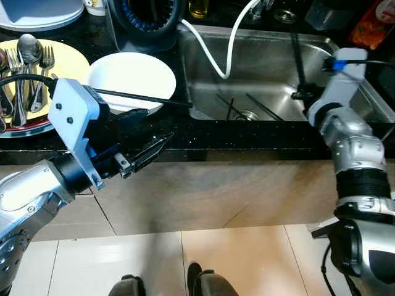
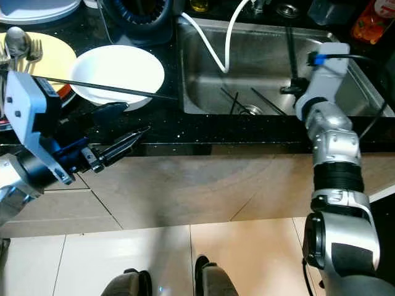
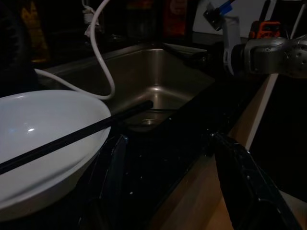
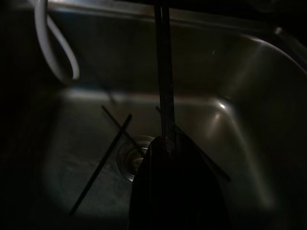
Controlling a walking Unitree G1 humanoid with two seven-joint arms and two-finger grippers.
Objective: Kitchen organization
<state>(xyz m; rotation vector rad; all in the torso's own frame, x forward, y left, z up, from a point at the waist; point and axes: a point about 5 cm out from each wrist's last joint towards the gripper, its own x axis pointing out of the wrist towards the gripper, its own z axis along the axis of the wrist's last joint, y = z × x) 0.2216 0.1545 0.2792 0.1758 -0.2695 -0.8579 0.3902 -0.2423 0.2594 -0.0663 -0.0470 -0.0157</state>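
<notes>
Chopstick apparently pinched in right end effector.

1. Sink: open basin toward 12 o'clock, but white hose loops in at 11, and loose chopsticks cross the drain.
2. Counter at 10 o'clock: crowded by white bowl with a chopstick across it, plus cutlery plate.
3. Floor at 6: open.
</notes>
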